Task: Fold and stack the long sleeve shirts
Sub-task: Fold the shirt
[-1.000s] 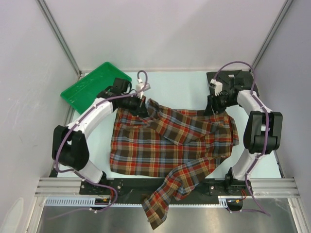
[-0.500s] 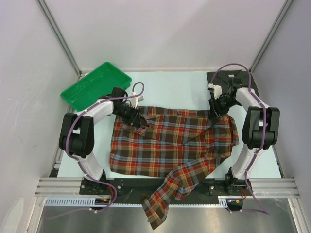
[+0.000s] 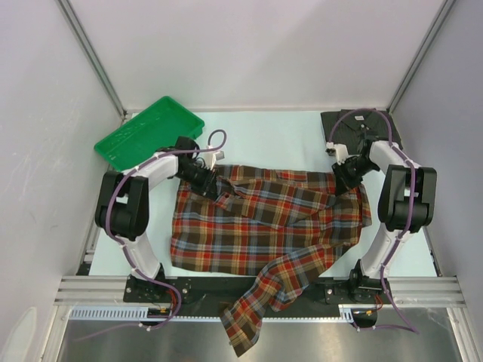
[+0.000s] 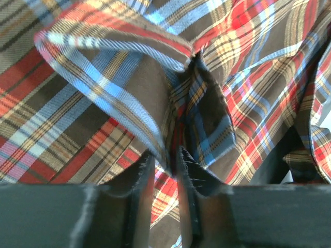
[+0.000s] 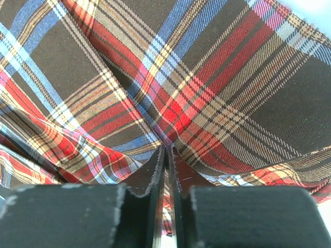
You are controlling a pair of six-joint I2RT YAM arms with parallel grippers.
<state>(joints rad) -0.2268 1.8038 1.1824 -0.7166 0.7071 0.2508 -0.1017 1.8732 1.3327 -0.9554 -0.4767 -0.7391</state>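
The red, brown and navy plaid shirt point(image 3: 264, 222) lies spread across the middle of the table, one sleeve hanging over the near edge. My left gripper point(image 3: 213, 184) is opening to let go of a fold near its far left edge point(image 4: 166, 155), low at the table. My right gripper point(image 3: 346, 178) is shut on the cloth at its far right corner point(image 5: 166, 139). The dark charcoal grey shirt point(image 3: 355, 124) lies folded at the far right corner, just beyond the right gripper.
A green plastic tray point(image 3: 147, 136) sits tilted at the far left corner. White walls and metal posts enclose the table. The metal rail point(image 3: 256, 290) with the arm bases runs along the near edge.
Both grippers have come down and moved outward, the left laying the raised cloth down and the right closing on the shirt. The left arm has drawn back towards the left.
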